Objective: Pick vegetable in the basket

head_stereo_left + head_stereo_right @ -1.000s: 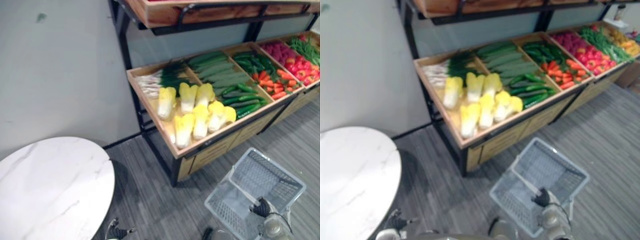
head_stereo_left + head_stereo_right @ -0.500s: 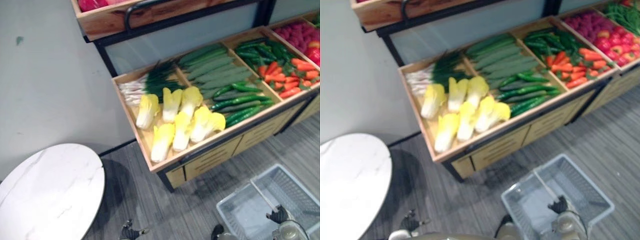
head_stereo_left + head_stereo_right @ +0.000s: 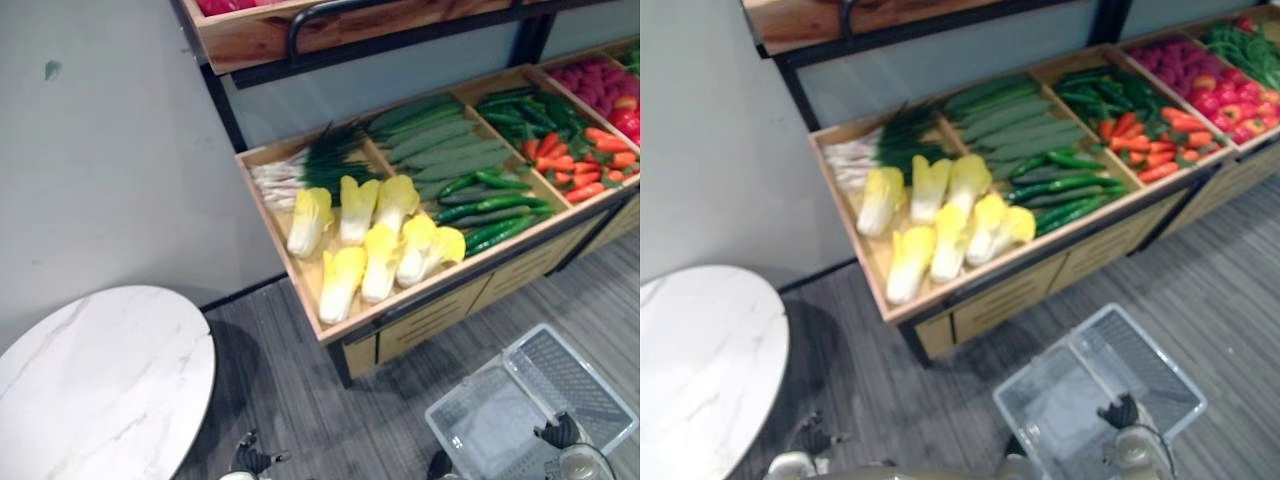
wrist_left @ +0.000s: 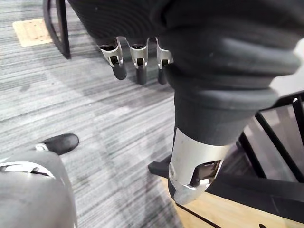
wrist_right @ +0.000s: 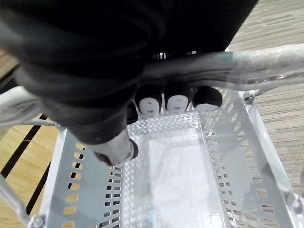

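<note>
Pale yellow-and-white cabbages (image 3: 380, 245) lie in the left-end compartment of the slanted wooden display tray (image 3: 420, 300), near its front edge, with green cucumbers (image 3: 485, 205) in the next compartment. In front of that edge is a grey perforated plastic basket (image 3: 1070, 400). The right hand (image 5: 166, 102) is curled round its handle (image 5: 237, 64). The left hand (image 4: 137, 57) hangs slack-fingered over the grey striped floor (image 4: 95, 118).

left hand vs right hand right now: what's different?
Grip: the left hand is open, fingers relaxed, holding nothing. The right hand is curled round the basket handle.
Below: the left hand hangs over grey floor. The right hand is above the empty white basket.
Shared: both are low, short of the vegetable shelf, and neither touches a vegetable.
</note>
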